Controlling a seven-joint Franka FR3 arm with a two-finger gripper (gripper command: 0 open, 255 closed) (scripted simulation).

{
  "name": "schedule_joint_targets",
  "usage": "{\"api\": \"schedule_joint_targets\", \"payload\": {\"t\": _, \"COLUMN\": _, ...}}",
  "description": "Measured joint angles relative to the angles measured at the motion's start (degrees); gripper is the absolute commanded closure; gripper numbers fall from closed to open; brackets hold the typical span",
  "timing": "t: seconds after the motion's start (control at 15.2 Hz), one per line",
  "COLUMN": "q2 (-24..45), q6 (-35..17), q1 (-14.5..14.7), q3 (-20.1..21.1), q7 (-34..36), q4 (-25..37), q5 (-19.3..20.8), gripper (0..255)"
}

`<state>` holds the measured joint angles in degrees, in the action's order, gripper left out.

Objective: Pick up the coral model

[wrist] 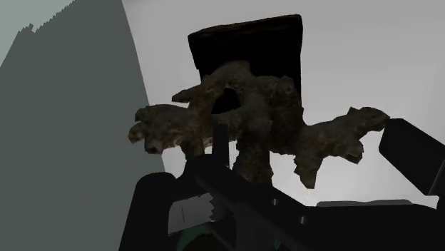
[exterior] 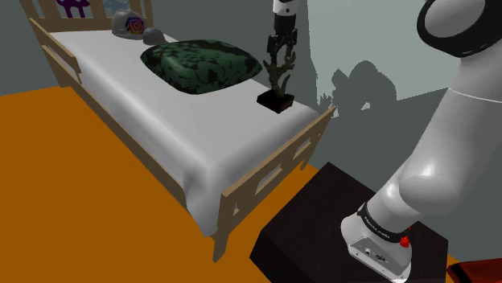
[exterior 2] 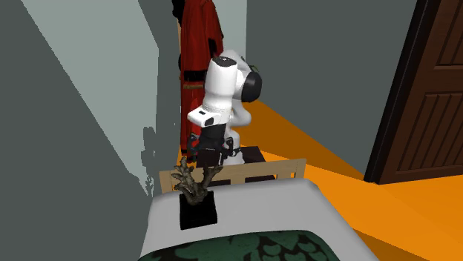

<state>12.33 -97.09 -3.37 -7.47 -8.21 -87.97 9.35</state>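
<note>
The white mattress in a pale wooden slatted bed frame (exterior: pixel 161 129) stands on the orange floor (exterior: pixel 64 177), one long side against the grey wall (exterior: pixel 362 40). The brown branching coral model on a dark square base (exterior: pixel 279 68) stands upright on the mattress, near the footboard, at the wall-side edge. The green patterned cushion (exterior: pixel 201 64) lies just beside it, toward the headboard. Two rounded grey helmets (exterior: pixel 129 22) rest at the headboard end. The black box stand (exterior: pixel 322 217) sits beyond the footboard. The black two-finger gripper (exterior: pixel 282 38) hangs directly above the coral model, at its top branches.
</note>
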Motion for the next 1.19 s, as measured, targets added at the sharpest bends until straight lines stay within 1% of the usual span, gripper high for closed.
{"api": "schedule_joint_targets", "payload": {"t": 0.07, "q2": 2.3, "q6": 1.0, "q1": 0.0, "q3": 0.1, "q7": -0.3, "q4": 3.6, "q5": -0.1, "gripper": 0}}
{"api": "schedule_joint_targets", "payload": {"t": 0.2, "q2": 7.9, "q6": 3.1, "q1": -0.5, "q3": -0.1, "q7": -1.7, "q4": 11.7, "q5": -3.2, "gripper": 0}}
{"api": "schedule_joint_targets", "payload": {"t": 0.33, "q2": 14.6, "q6": 6.6, "q1": -0.6, "q3": -0.9, "q7": -2.8, "q4": 21.9, "q5": -5.7, "gripper": 0}}
{"api": "schedule_joint_targets", "payload": {"t": 0.4, "q2": 16.1, "q6": 6.6, "q1": -0.5, "q3": -1.5, "q7": -3.3, "q4": 23.6, "q5": -7.8, "gripper": 0}}
{"api": "schedule_joint_targets", "payload": {"t": 0.46, "q2": 16.0, "q6": 5.3, "q1": 0.2, "q3": -2.4, "q7": -3.3, "q4": 22.4, "q5": -10.4, "gripper": 0}}
{"api": "schedule_joint_targets", "payload": {"t": 0.59, "q2": 16.7, "q6": 4.4, "q1": 1.3, "q3": -5.0, "q7": -4.2, "q4": 22.8, "q5": -13.5, "gripper": 0}}
{"api": "schedule_joint_targets", "payload": {"t": 0.66, "q2": 16.0, "q6": 3.8, "q1": 2.5, "q3": -6.5, "q7": -4.3, "q4": 21.4, "q5": -14.7, "gripper": 0}}
{"api": "schedule_joint_targets", "payload": {"t": 0.79, "q2": 13.3, "q6": -0.5, "q1": 5.3, "q3": -9.5, "q7": -4.4, "q4": 16.2, "q5": -15.8, "gripper": 0}}
{"api": "schedule_joint_targets", "payload": {"t": 0.86, "q2": 14.9, "q6": 0.0, "q1": 5.7, "q3": -10.7, "q7": -5.1, "q4": 18.2, "q5": -17.3, "gripper": 0}}
{"api": "schedule_joint_targets", "payload": {"t": 0.92, "q2": 15.5, "q6": -0.4, "q1": 6.9, "q3": -12.2, "q7": -5.0, "q4": 18.1, "q5": -20.6, "gripper": 255}}
{"api": "schedule_joint_targets", "payload": {"t": 0.99, "q2": 15.6, "q6": -1.6, "q1": 7.6, "q3": -13.1, "q7": -5.1, "q4": 17.2, "q5": -23.8, "gripper": 255}}
{"api": "schedule_joint_targets", "payload": {"t": 1.06, "q2": 15.3, "q6": -2.1, "q1": 8.3, "q3": -13.5, "q7": -4.7, "q4": 16.2, "q5": -25.4, "gripper": 255}}
{"api": "schedule_joint_targets", "payload": {"t": 1.12, "q2": 15.4, "q6": -2.8, "q1": 8.9, "q3": -13.5, "q7": -4.2, "q4": 15.8, "q5": -25.0, "gripper": 255}}
{"api": "schedule_joint_targets", "payload": {"t": 1.19, "q2": 17.3, "q6": -1.1, "q1": 8.6, "q3": -13.3, "q7": -3.9, "q4": 18.6, "q5": -24.8, "gripper": 255}}
